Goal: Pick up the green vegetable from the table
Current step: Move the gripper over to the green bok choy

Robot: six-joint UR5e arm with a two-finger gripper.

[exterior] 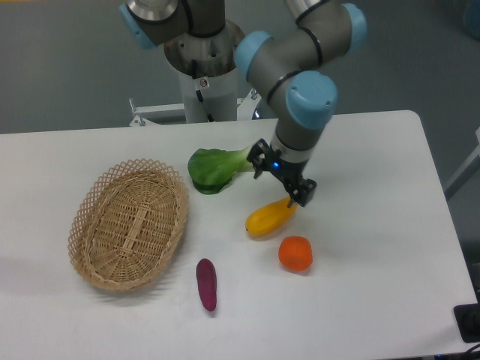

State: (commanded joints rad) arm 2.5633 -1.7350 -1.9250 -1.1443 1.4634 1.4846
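The green vegetable (214, 167) lies on the white table (375, 300), its dark leaf to the left and its pale stem end to the right, partly covered by my gripper. My gripper (282, 178) hangs open just right of the stem end, above the table, with nothing between its fingers. One fingertip (258, 162) sits close to the stem; the other fingertip (306, 193) is over the top end of the yellow vegetable (269, 217).
A woven oval basket (129, 223) stands at the left. An orange fruit (295, 253) and a small purple eggplant piece (206, 283) lie nearer the front. The robot's base column (204, 75) rises behind the table.
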